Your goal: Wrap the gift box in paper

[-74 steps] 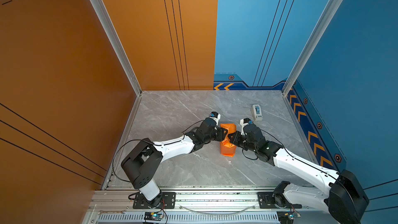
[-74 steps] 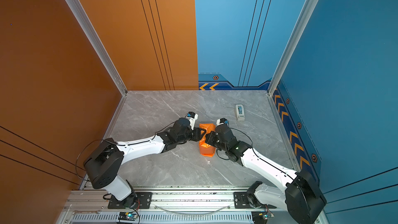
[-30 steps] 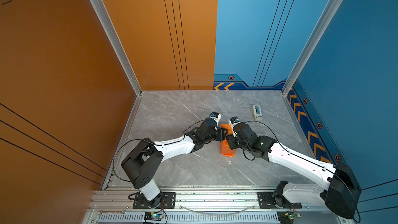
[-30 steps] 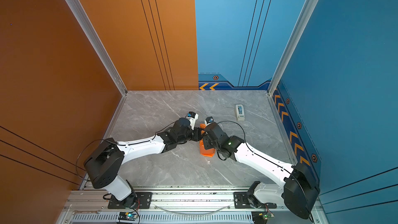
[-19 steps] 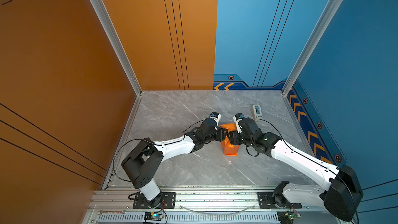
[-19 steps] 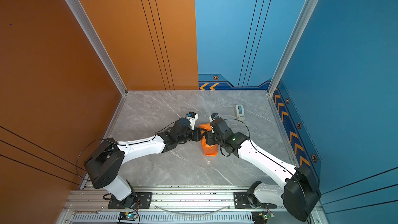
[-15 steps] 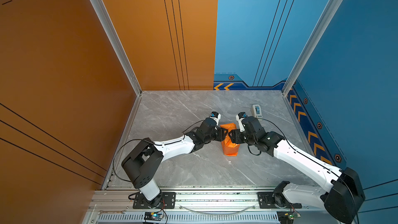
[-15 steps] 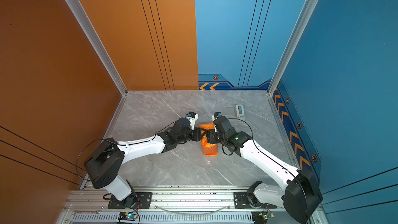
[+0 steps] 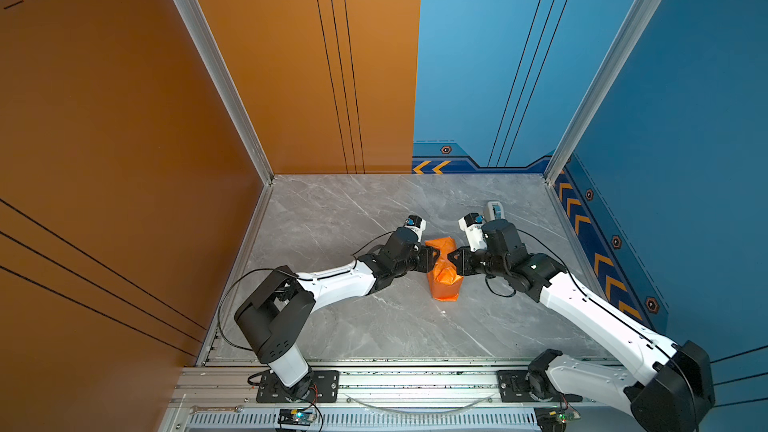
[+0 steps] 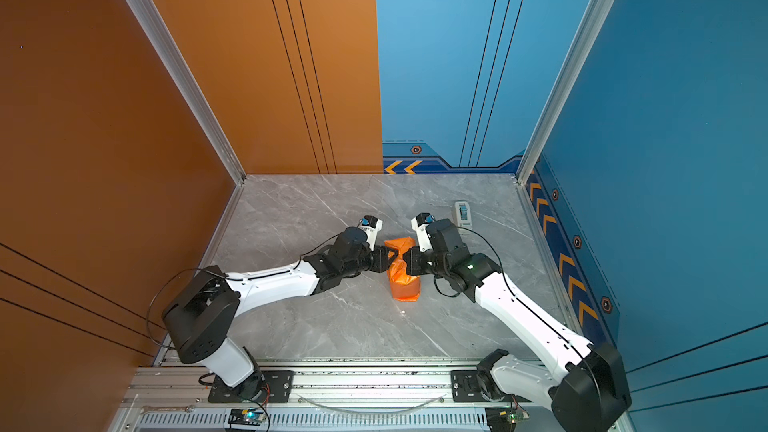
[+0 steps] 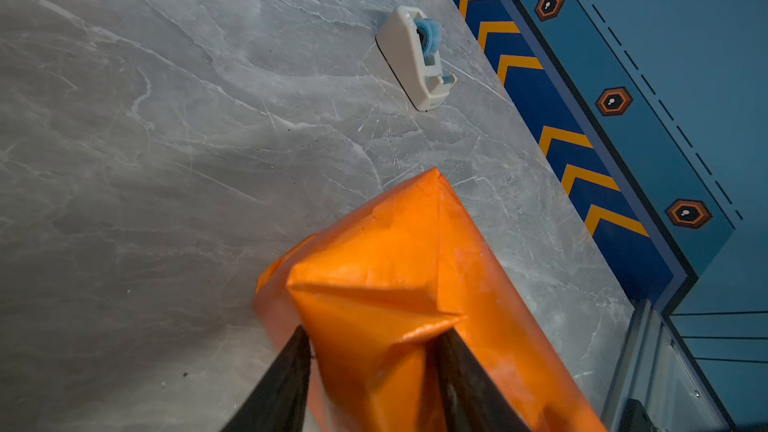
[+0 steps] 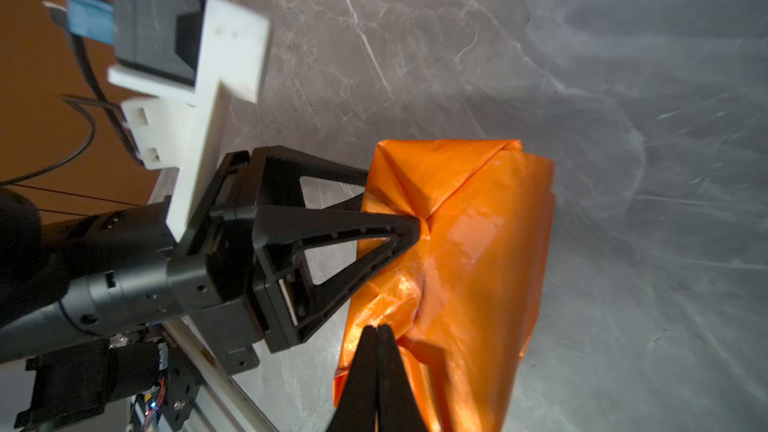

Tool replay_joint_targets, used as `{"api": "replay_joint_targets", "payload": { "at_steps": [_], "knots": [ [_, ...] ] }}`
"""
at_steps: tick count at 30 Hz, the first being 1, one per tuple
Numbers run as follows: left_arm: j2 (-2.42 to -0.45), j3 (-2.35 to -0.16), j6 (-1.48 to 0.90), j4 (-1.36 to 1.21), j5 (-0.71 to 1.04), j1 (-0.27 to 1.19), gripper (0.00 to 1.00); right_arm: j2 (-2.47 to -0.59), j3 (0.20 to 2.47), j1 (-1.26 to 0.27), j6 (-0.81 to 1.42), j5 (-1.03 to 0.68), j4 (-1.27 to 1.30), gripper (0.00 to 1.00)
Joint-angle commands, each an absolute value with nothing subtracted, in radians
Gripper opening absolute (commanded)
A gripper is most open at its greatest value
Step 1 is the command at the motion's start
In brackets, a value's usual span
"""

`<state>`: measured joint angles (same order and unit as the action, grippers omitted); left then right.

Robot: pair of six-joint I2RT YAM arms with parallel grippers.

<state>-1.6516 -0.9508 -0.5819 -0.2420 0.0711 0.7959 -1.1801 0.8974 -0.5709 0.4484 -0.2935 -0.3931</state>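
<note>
The left end effector (image 11: 374, 367) has its jaws about half apart, clamped across a folded shoulder of the paper (image 9: 444, 286), probably to pin the seam and steady the parcel. It reaches in from 9 o'clock. The right end effector (image 12: 376, 330) comes from 3 o'clock with its jaws closed tight and its tips raised clear of a crumpled flap, likely after tucking it. I cannot tell whether any paper is nipped. The gift box is hidden inside the orange wrap, which lies mid-table (image 9: 353, 218). The parcel's long axis runs 12 to 6 o'clock, with a folded end toward 12. A tape dispenser (image 10: 462, 213) stands at 1 o'clock, well apart.
</note>
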Motion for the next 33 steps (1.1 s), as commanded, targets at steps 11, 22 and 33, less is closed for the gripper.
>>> {"api": "replay_joint_targets", "payload": {
  "at_steps": [11, 22, 33],
  "knots": [
    [-1.707, -0.947, -0.543, -0.074, 0.031, 0.796, 0.50, -1.251, 0.778, -0.498, 0.486, -0.297, -0.402, 0.00],
    [-1.709, -0.947, -0.545, -0.073, 0.029, 0.797, 0.50, -1.221, 0.945, -0.445, 0.450, -0.442, -0.334, 0.11],
    [-1.702, -0.943, -0.545, -0.070, 0.025, 0.797, 0.50, -1.422, 0.964, -0.418, 0.447, -0.408, -0.327, 0.00]
  ]
}}
